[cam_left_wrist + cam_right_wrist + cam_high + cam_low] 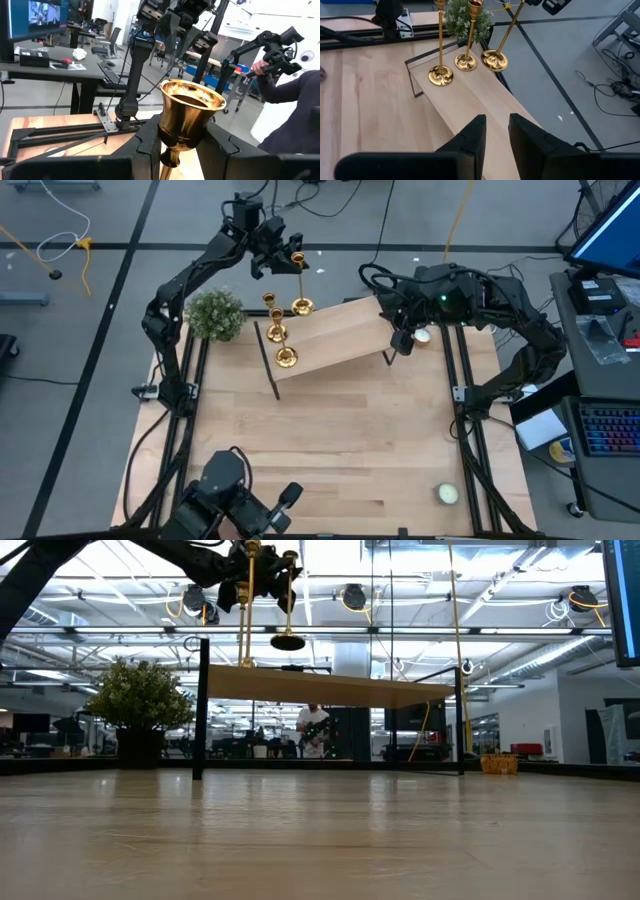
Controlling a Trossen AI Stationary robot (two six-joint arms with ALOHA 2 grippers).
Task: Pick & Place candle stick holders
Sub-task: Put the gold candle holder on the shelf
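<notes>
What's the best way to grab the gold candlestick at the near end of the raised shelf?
Pinch that candlestick midway up its slim upright stem, coming in level from the open table side; its round base is wide and flat, and another candlestick stands close behind.

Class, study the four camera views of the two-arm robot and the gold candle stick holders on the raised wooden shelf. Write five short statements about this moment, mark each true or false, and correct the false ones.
1. The left gripper is shut on a candle stick holder. True.
2. That candle stick holder is upright on the raised shelf. False: it is tilted, its base off the board.
3. Two other holders stand on the shelf. True.
4. The right gripper holds a holder. False: it is open and empty, over the shelf.
5. A small potted plant is beside the shelf. True.
</notes>
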